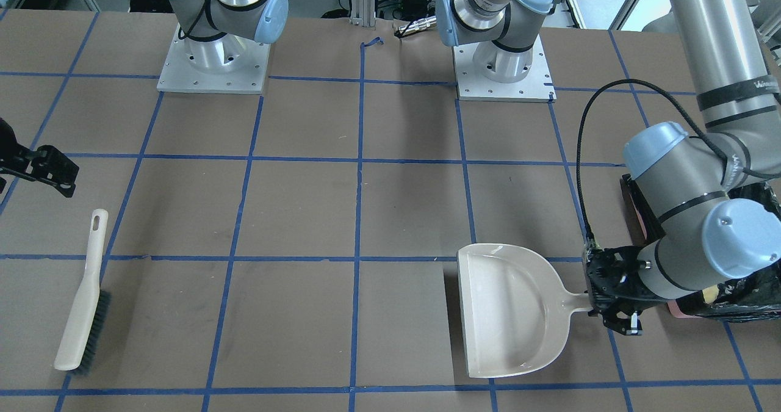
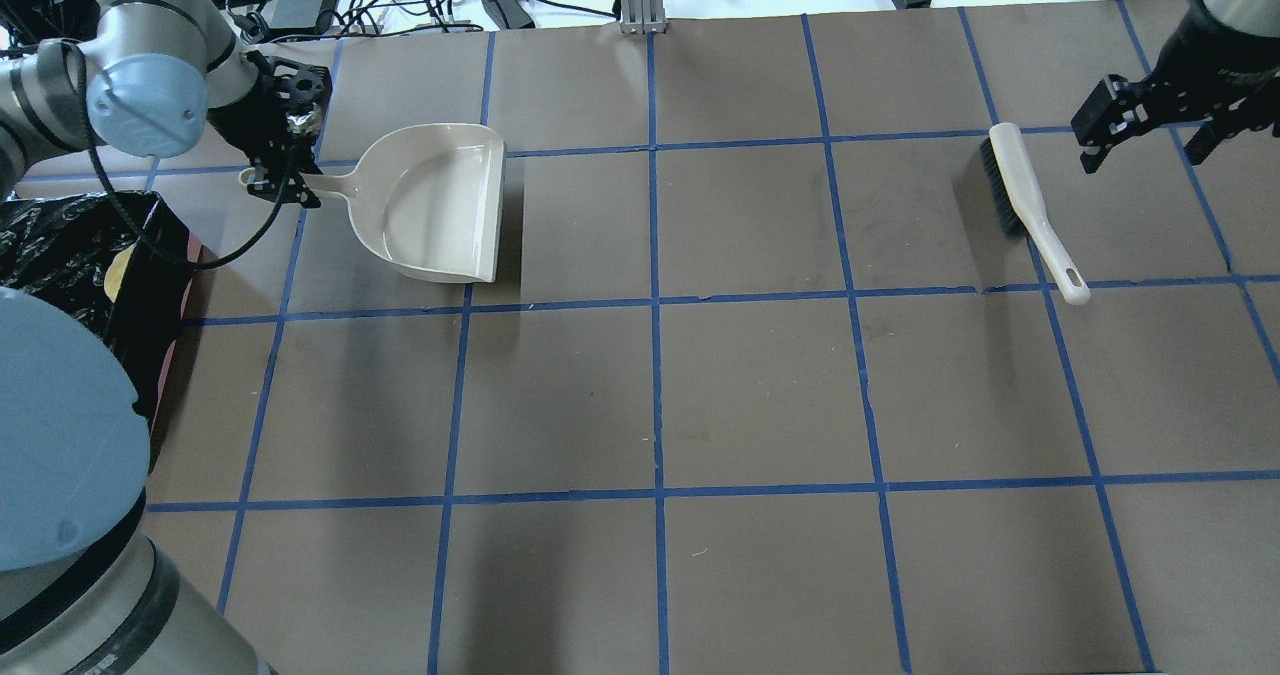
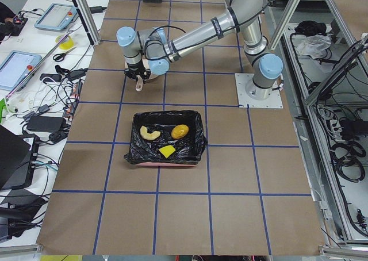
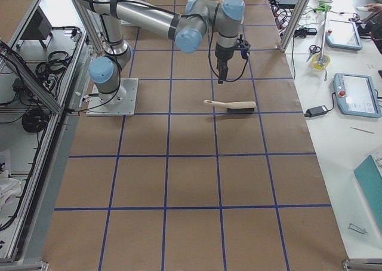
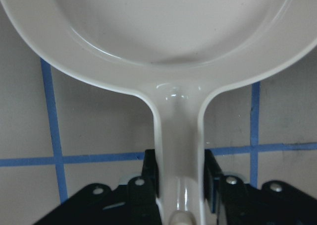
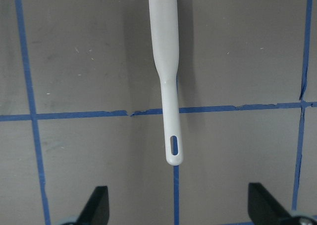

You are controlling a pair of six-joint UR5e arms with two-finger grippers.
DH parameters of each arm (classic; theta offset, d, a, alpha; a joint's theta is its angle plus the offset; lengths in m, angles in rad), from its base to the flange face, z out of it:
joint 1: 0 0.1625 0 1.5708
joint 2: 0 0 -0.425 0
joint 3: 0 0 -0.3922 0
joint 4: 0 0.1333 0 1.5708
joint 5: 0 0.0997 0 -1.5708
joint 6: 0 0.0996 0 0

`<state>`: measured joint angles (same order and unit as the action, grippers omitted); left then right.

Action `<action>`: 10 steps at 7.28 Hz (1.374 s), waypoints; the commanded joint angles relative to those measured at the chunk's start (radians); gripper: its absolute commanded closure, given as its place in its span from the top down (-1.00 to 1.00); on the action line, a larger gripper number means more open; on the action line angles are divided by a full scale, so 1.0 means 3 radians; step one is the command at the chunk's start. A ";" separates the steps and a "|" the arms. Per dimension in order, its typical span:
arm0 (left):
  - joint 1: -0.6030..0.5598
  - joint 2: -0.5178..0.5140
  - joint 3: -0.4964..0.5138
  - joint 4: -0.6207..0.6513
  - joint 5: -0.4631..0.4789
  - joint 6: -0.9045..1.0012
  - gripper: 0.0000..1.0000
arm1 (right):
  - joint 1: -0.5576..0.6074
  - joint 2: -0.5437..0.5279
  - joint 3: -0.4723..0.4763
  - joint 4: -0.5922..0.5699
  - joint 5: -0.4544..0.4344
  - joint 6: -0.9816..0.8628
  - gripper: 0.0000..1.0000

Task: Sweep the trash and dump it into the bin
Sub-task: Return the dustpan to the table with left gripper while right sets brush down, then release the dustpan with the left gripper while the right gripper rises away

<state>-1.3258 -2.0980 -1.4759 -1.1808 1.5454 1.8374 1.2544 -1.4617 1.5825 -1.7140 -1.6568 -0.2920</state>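
Observation:
The trash lies inside the bin (image 3: pixel 195 141), which is lined with a black bag: a golden-brown lump (image 3: pixel 179 131), a pale yellow wedge slice (image 3: pixel 150 133) and a yellow sponge piece (image 3: pixel 167 152). The beige dustpan (image 1: pixel 506 308) is held empty above the table. My left gripper (image 1: pixel 617 320) is shut on the end of its handle; in the left wrist view (image 5: pixel 181 185) the fingers (image 5: pixel 151 173) press both sides of the handle. My right gripper (image 2: pixel 1140 125) is open and empty, hovering just off the handle end of the brush (image 2: pixel 1020 195), which lies flat on the table.
The bin (image 2: pixel 60 245) stands at the table's left end, close to the left arm's elbow. The two arm bases (image 1: pixel 213 64) sit at the robot's edge. Blue tape lines grid the brown table.

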 commanded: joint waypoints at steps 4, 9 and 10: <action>-0.0045 -0.0124 -0.0066 0.0137 -0.0104 -0.0050 -1.00 | 0.1323 -0.0200 0.0027 0.0161 0.0031 0.0278 1.00; -0.0070 -0.0196 -0.0071 0.0260 -0.0115 -0.0173 -0.94 | 0.1331 -0.0434 0.0027 0.0222 0.0031 0.0293 1.00; -0.0075 -0.0196 -0.0071 0.0254 -0.0120 -0.0183 -0.01 | 0.1326 -0.0476 0.0027 0.0232 0.0168 0.0415 1.00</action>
<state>-1.3461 -2.1560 -1.4973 -1.1036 1.5111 1.7890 1.6543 -1.5816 1.5885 -1.6498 -1.6383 -0.1959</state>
